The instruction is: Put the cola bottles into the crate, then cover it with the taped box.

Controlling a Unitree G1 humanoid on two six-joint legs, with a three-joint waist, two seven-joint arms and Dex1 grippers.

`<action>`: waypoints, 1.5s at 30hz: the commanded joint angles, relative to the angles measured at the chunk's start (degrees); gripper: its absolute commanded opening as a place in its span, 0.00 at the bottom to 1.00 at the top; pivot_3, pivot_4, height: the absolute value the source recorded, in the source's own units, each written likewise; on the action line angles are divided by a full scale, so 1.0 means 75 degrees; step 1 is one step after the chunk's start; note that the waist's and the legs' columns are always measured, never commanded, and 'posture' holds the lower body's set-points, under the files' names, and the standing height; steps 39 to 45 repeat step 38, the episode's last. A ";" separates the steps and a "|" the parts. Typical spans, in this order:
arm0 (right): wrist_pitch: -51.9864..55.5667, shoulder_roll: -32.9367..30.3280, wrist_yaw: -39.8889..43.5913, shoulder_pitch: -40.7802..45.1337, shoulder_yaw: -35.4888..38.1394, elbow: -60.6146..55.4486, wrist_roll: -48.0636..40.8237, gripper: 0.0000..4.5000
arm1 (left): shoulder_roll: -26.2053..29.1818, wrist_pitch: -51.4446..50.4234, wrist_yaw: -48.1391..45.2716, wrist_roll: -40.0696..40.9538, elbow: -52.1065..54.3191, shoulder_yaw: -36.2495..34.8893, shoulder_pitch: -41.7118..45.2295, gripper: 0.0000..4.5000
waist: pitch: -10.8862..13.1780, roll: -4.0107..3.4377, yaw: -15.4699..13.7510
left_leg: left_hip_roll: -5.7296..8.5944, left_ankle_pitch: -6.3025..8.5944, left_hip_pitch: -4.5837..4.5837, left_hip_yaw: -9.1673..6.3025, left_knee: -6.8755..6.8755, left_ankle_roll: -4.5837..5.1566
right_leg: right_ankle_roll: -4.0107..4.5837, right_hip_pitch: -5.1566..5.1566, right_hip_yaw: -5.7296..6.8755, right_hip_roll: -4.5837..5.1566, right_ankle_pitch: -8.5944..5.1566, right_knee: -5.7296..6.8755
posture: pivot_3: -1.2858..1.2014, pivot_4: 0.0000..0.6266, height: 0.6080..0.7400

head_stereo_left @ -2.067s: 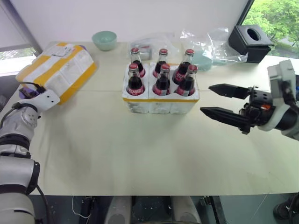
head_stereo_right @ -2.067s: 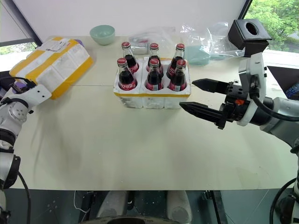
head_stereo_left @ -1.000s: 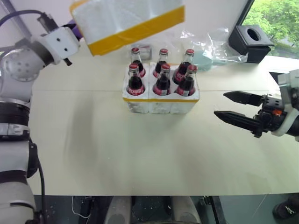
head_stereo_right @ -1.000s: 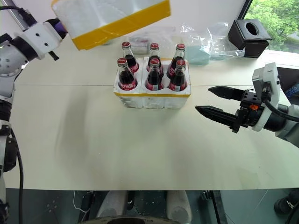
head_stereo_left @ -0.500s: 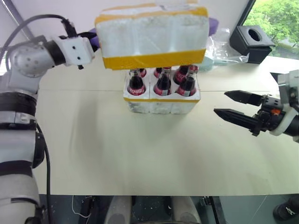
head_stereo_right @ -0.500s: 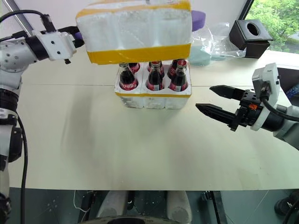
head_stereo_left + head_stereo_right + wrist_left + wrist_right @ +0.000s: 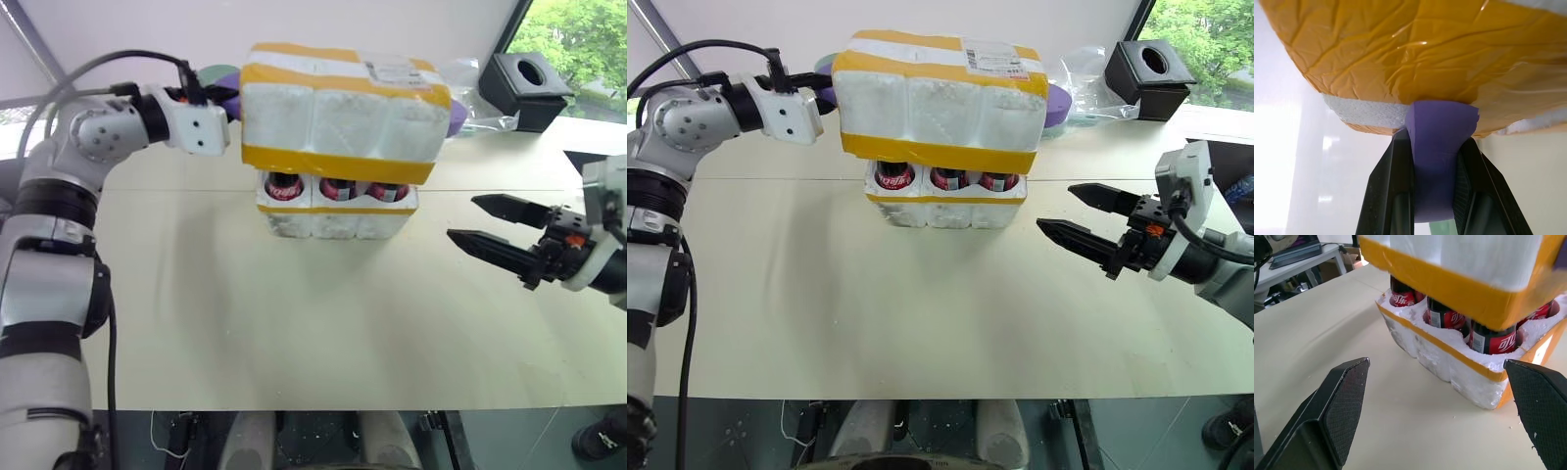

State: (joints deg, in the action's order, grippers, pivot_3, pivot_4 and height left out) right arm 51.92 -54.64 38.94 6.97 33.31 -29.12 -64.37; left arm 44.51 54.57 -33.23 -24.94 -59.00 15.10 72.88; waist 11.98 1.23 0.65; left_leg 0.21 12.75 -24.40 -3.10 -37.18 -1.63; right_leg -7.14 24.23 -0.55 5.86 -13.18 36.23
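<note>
The taped box (image 7: 343, 113), white foam with wide yellow bands and a paper label on top, hangs tilted over the crate (image 7: 338, 220). It covers the tops of the cola bottles (image 7: 284, 184), whose red labels show in the gap beneath it. My left gripper (image 7: 1435, 142) is shut on a purple tab (image 7: 1437, 166) at the box's left end. To the right of the crate, my right gripper (image 7: 461, 217) is open, level and pointing at it, holding nothing. The right wrist view shows the bottles (image 7: 1488, 340) standing in the crate's wells (image 7: 1449, 357).
A black tissue box (image 7: 524, 88) and clear plastic bags (image 7: 475, 83) lie at the back right. A second purple tab (image 7: 1058, 103) sticks out from the box's right end. Bare tabletop (image 7: 294, 323) stretches from the crate to the front edge.
My left arm has carried the taped box up from the table on the left and over the crate, so it now hides the bottle tops. The right gripper has drawn back a little from the crate.
</note>
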 commanded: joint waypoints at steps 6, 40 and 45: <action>-0.0239 0.0050 -0.0112 0.0186 0.0127 -0.0118 -0.0103 1.00 | 0.0258 0.0126 0.0054 0.0228 0.0439 -0.0169 -0.0259 0.85 | 0.0000 0.0000 0.0009 | 0.0000 0.0000 0.0001 0.0000 0.0000 0.0000 | 0.0000 0.0000 0.0000 0.0000 0.0000 0.0000 | 0.52 0.24 0.99; -0.0589 -0.0085 0.0995 0.0190 -0.0490 0.0801 0.1268 1.00 | 0.1857 -1.2783 -0.5024 0.8729 0.6737 -0.2852 -0.4667 0.85 | -0.0001 -0.0002 0.0018 | -0.0003 0.0000 0.0014 -0.0002 -0.0001 0.0000 | 0.0006 -0.0004 -0.0009 -0.0003 -0.0001 0.0011 | 0.52 0.24 0.99; -0.0589 -0.0085 0.0995 0.0190 -0.0490 0.0801 0.1268 1.00 | 0.1857 -1.2783 -0.5024 0.8729 0.6737 -0.2852 -0.4667 0.85 | -0.0001 -0.0002 0.0018 | -0.0003 0.0000 0.0014 -0.0002 -0.0001 0.0000 | 0.0006 -0.0004 -0.0009 -0.0003 -0.0001 0.0011 | 0.52 0.24 0.99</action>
